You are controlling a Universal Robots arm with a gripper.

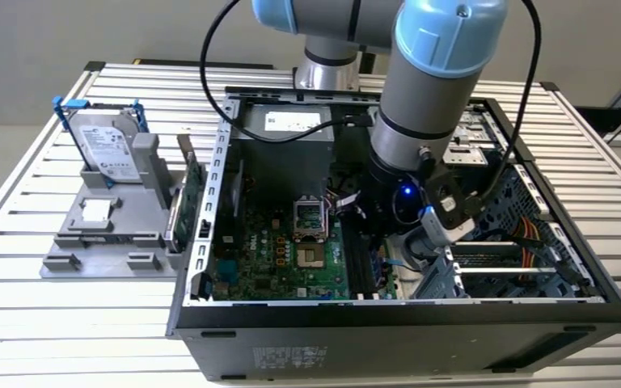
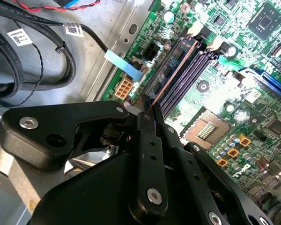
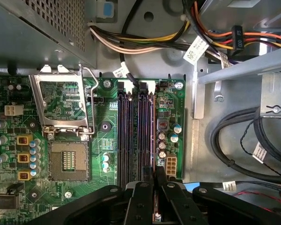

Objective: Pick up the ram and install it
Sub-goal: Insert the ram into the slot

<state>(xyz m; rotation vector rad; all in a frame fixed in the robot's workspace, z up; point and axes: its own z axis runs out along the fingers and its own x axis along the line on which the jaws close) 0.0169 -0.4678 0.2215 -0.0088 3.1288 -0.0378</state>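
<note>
- One gripper [image 2: 147, 108] was seen closed on the ram [image 2: 174, 75], held edge-on above the memory slots [image 3: 136, 136].
- Slots were located at three o'clock from the CPU socket [image 3: 69, 161].

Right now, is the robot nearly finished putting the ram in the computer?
Partly. The pick-up looks done: the gripper fingers are shut on the ram, seen edge-on in the second wrist view. It is held over the memory slots on the motherboard. Seating it in a slot is not yet done.
</note>
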